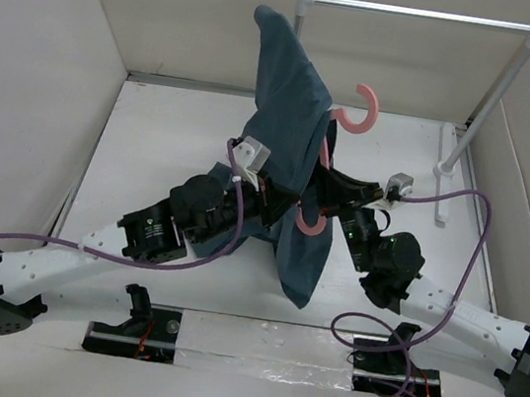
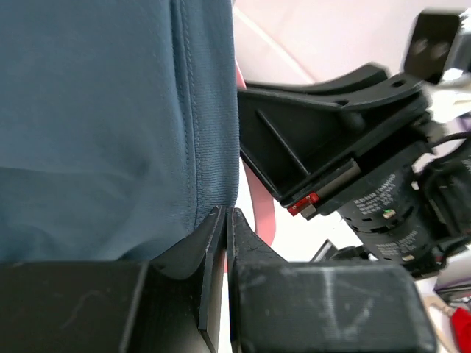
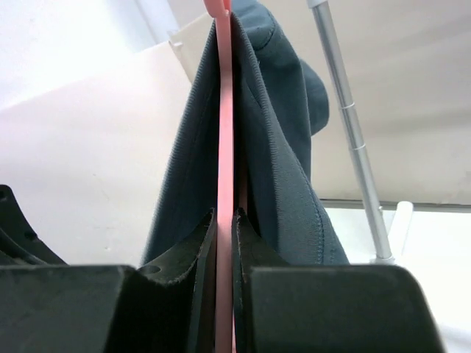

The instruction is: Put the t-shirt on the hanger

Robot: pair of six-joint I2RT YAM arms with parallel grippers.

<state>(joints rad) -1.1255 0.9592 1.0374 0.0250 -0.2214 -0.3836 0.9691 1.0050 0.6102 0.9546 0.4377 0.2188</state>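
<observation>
The right end effector (image 3: 224, 220) is clenched on a bar of the thin pale pink plastic hanger (image 3: 223, 110), which runs straight out from between its fingers. The dark teal-blue cloth t-shirt (image 1: 293, 113) drapes over that hanger and hangs on both sides of the bar just past the fingertips. The left end effector (image 2: 224, 217) is pinched tight on the t-shirt's seamed edge, with the cloth spreading out beyond its fingertips. Both hover above the white worktop (image 1: 175, 135), and the white-and-silver metal rail (image 1: 422, 13) stands beyond them.
</observation>
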